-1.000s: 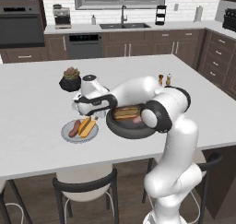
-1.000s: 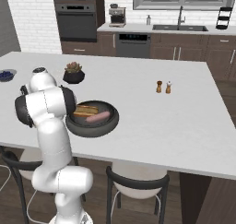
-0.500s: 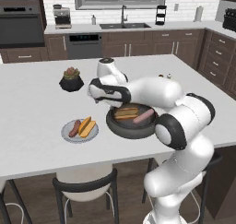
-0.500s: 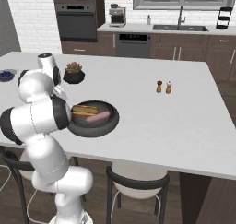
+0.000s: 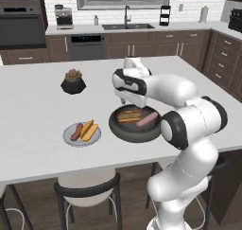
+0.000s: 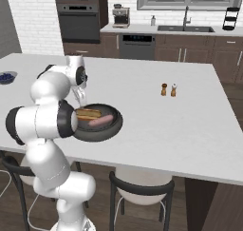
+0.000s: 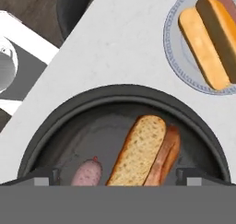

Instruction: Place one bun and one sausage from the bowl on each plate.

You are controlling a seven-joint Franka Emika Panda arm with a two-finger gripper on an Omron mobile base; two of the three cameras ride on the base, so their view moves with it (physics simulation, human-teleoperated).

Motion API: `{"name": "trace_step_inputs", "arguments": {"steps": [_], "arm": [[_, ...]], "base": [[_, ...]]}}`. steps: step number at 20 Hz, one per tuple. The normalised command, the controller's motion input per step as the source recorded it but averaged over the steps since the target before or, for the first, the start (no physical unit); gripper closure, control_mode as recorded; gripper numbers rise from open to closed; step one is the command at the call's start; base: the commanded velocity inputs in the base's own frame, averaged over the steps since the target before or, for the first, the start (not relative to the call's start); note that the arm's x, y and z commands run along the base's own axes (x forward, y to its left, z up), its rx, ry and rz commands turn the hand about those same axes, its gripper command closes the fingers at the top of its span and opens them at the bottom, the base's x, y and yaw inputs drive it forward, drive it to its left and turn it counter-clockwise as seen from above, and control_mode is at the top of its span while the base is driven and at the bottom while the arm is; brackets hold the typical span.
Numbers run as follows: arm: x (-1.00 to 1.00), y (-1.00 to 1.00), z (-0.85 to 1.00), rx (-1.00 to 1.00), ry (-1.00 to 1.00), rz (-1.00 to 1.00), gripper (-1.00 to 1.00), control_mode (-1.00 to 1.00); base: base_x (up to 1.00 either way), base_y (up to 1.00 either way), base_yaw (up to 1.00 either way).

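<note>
Counter (image 5: 38, 110): bowl (image 5: 134, 128) just below open tool (image 7: 117, 181).

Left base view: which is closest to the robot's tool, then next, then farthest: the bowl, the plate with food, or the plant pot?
1. Bowl: right under the tool.
2. Plate: on the counter, left of the bowl.
3. Plant pot: far left, toward the back.

The hand view's bottom edge is cutting off the bowl (image 7: 55, 121), its bun (image 7: 138, 151) and its sausage (image 7: 86, 173); the top right corner is cropping the plate (image 7: 171, 48). The arm is blocking the bowl's left rim (image 6: 85, 135) in the right base view. The gripper's fingertips are barely showing, but they are wide apart, so the jaws are open.
</note>
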Motion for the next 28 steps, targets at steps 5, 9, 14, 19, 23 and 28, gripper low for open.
{"name": "trace_step_inputs", "arguments": {"steps": [5,9,14,19,23,28], "arm": [[0.07,-0.2,-0.29,0.0,0.07,-0.3,-1.0,-1.0],[0.04,0.0,-0.31,0.0,-0.05,-0.23,-1.0,-1.0],[0.23,0.0,-0.32,0.0,-0.06,-0.18,-1.0,-1.0],[0.21,0.01,-0.33,0.0,-0.06,-0.15,-1.0,-1.0],[0.02,0.09,-0.18,0.0,-0.01,-0.14,-1.0,-1.0],[0.08,0.17,-0.07,0.0,-0.02,-0.13,-1.0,-1.0]], "base": [[0.0,0.0,0.0],[0.0,0.0,0.0],[0.0,0.0,0.0],[0.0,0.0,0.0],[0.0,0.0,0.0],[0.0,0.0,0.0]]}}
